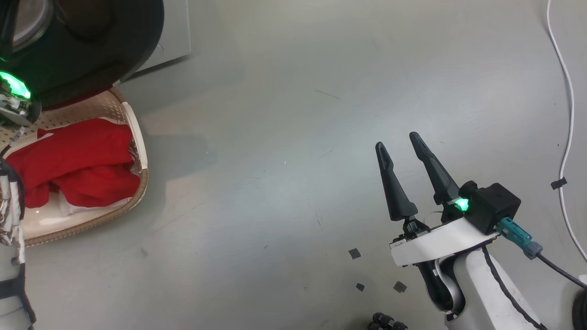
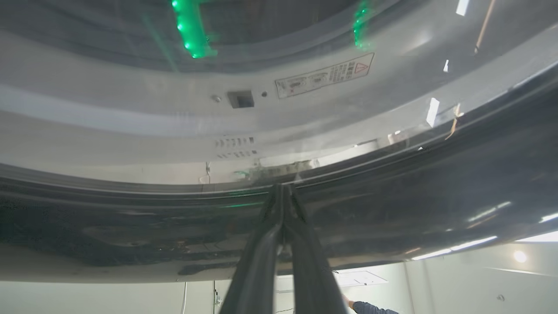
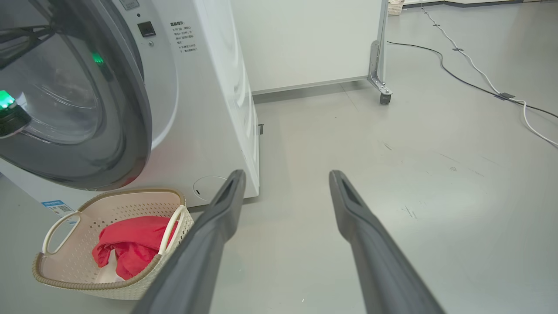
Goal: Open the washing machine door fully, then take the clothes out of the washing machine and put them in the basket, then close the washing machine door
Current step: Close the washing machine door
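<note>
— Grey floor (image 1: 275, 137) before the white washing machine (image 3: 218, 109): red clothes (image 3: 130, 244) in the basket (image 3: 87, 285), beneath the washing machine door (image 3: 139, 131), ajar. Closing step, then?

— Seems so. Left pincer (image 2: 283, 192) pinched shut, tips at the black rim, probably touching; right pincer (image 1: 397, 140) wide, empty. Calls for a steady push until latched.

I'm looking at a smooth grey floor (image 1: 284, 137) with thin dark scuffs. In the head view, a white cable (image 1: 566, 114) runs along it at three o'clock, held by black tape (image 1: 558, 183). In the right wrist view, a white partition (image 3: 305, 39) on a caster (image 3: 384, 98) stands at twelve o'clock, and a dark cable (image 3: 440, 60) trails at one o'clock.
</note>
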`<state>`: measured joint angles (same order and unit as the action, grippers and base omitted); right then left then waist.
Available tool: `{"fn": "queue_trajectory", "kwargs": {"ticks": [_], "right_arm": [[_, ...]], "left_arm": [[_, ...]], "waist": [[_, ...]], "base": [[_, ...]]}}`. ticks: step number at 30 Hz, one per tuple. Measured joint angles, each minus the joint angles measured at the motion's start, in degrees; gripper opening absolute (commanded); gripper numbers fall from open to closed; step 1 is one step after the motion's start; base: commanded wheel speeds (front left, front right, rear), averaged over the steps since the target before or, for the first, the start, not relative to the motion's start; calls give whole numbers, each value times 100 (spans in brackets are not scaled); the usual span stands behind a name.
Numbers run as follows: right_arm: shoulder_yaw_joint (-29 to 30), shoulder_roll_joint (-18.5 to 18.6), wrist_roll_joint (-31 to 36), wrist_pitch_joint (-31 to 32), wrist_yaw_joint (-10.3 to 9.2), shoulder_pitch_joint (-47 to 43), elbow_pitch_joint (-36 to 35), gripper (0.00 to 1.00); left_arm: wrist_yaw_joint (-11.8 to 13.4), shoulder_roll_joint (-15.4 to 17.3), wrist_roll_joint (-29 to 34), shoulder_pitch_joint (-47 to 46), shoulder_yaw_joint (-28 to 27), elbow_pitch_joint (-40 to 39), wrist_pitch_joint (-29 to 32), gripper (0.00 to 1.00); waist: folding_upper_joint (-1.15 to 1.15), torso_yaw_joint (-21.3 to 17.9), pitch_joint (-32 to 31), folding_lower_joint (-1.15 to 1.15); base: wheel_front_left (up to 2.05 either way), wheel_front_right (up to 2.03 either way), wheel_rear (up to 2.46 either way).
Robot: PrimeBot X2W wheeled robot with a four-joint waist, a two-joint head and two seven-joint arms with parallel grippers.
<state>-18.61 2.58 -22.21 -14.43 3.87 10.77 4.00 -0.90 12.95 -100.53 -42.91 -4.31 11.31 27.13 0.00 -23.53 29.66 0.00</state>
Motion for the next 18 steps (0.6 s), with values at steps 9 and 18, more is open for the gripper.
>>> {"fn": "queue_trajectory", "kwargs": {"ticks": [9, 18], "right_arm": [[-31, -1, -49, 0, -48, 58, -12, 100], [174, -3, 38, 0, -102, 61, -30, 100]], "left_arm": [[-162, -25, 146, -207, 65, 325, -47, 0], [-386, -417, 44, -203, 282, 588, 169, 0]], "waist": [[0, -20, 20, 0], [0, 255, -23, 0]], "base": [[0, 0, 0], [0, 0, 0]]}}
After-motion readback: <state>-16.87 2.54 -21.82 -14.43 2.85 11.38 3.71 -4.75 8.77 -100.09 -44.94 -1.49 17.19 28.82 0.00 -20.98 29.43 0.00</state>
